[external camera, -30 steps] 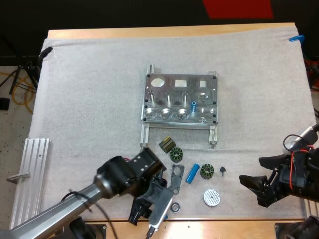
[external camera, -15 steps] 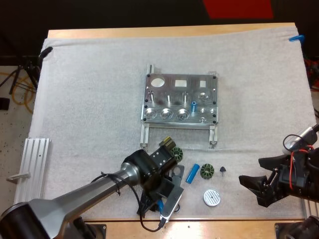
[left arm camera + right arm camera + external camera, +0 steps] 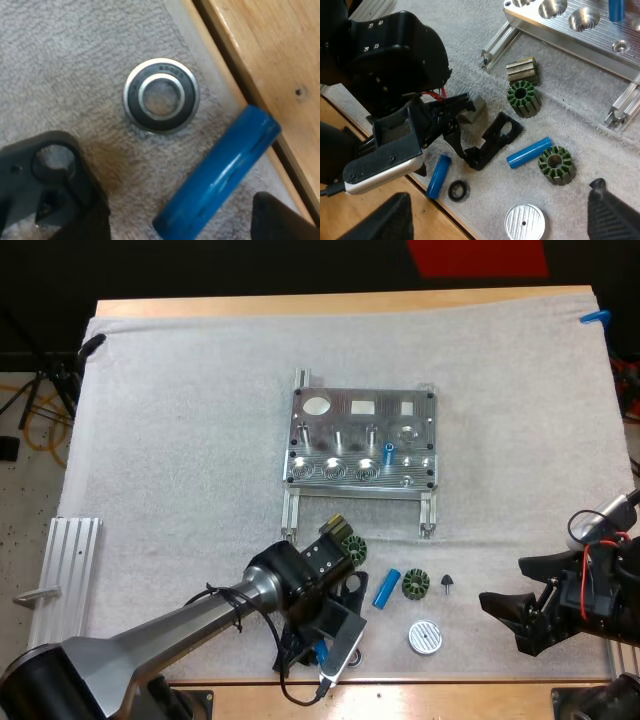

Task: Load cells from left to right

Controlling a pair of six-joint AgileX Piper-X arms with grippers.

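Note:
The metal fixture sits mid-mat with one blue cylinder standing in a hole toward its right. A second blue cylinder lies among the loose parts below it. A third blue cylinder lies at the mat's front edge beside a bearing. My left gripper hovers over this third cylinder, open, with its fingers apart on either side and not pressing. My right gripper waits open near the front right of the mat, its fingers spread.
Two green stators, a black bracket, a silver disc and a small dark cone lie below the fixture. A ribbed metal rail rests on the mat's edge at front left. The wooden front edge is close.
Over the last second my left arm came down to just above the blue cylinder by the bearing, then held. The right arm stayed still.

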